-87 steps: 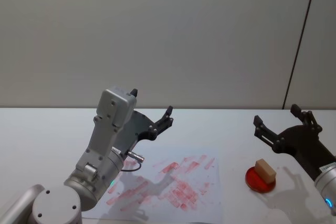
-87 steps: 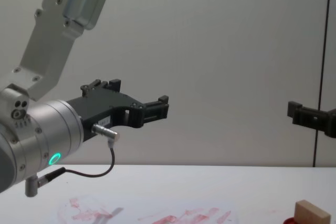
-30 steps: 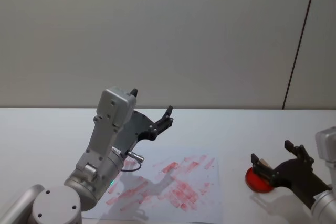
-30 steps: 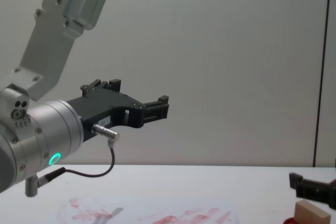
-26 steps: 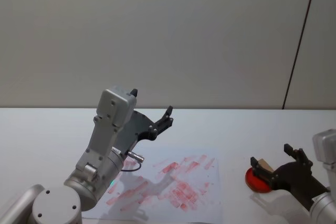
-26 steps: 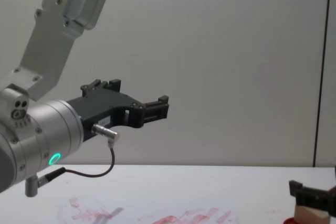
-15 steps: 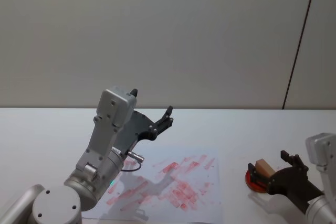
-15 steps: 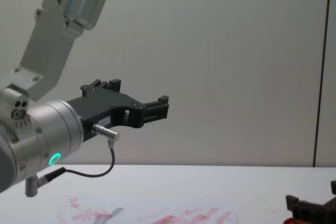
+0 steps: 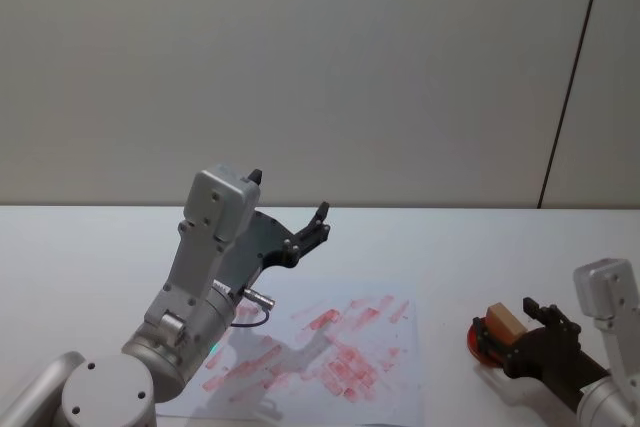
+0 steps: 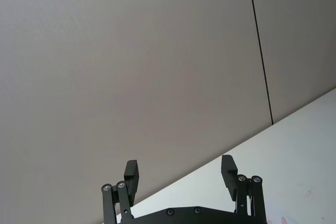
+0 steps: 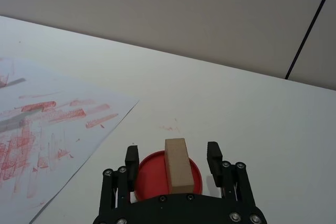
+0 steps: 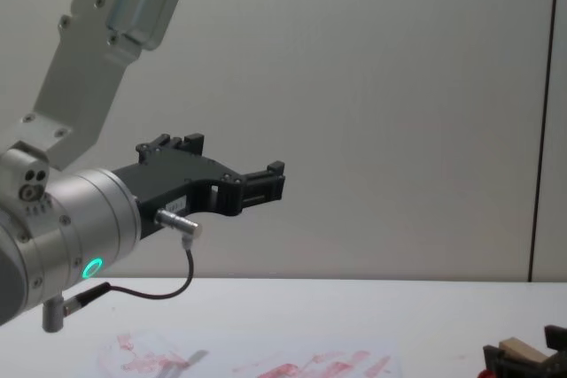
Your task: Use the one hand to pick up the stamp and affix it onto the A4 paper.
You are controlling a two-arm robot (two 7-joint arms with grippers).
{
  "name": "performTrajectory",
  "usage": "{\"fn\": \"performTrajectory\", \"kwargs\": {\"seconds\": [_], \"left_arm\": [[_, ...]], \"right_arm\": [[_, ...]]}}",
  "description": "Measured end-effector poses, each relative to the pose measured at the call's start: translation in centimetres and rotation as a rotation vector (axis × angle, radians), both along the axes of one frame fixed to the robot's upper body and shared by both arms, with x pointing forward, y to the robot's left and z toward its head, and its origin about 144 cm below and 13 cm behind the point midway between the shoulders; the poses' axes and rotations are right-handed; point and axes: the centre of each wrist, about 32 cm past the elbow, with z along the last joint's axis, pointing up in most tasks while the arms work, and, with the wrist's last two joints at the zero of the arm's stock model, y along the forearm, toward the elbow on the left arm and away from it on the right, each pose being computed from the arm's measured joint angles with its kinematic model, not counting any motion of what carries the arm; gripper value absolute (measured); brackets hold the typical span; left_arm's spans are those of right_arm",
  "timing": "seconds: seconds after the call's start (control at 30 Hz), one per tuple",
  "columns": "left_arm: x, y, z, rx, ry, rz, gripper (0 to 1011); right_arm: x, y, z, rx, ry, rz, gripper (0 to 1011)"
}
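Observation:
The stamp [image 9: 506,321] is a pale wooden block lying on a flat round red pad [image 9: 482,343] at the right of the table. My right gripper [image 9: 507,326] is down at the pad, open, one finger on each side of the stamp [image 11: 178,165] with a gap on both sides. In the chest view the stamp [image 12: 518,350] sits low between the right gripper's [image 12: 524,357] black fingers. The A4 paper [image 9: 392,370], white with red ink smears, lies at the table's middle. My left gripper [image 9: 290,197] hangs open, raised above the paper's far left part.
The big silver left arm [image 12: 62,227] with a green ring and a looping cable fills the left of the chest view. A plain grey wall [image 9: 320,67] stands behind the white table [image 9: 80,247]. Bare table lies between the paper's edge [image 11: 94,140] and the pad [image 11: 144,174].
My right gripper has come down from high above the table and drawn in, so its fingers now straddle the stamp on the pad. The left arm has not moved.

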Motion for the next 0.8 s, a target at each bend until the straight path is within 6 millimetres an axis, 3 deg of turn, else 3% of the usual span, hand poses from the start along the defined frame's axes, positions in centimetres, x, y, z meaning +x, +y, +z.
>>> {"fn": "performTrajectory", "kwargs": {"seconds": [0.37, 0.43, 0.63, 0.8], "left_arm": [[0.00, 0.00, 0.00, 0.000, 0.000, 0.000, 1002], [0.00, 0.00, 0.00, 0.000, 0.000, 0.000, 1002], [0.00, 0.00, 0.00, 0.000, 0.000, 0.000, 1003], [0.00, 0.00, 0.00, 0.000, 0.000, 0.000, 1003]], "right_arm": [[0.36, -0.25, -0.41, -0.001, 0.013, -0.007, 534], [0.46, -0.30, -0.49, 0.001, 0.015, -0.008, 407], [0.58, -0.40, -0.62, 0.008, 0.016, -0.011, 248], [0.64, -0.44, -0.63, 0.020, 0.006, -0.008, 223]]}}
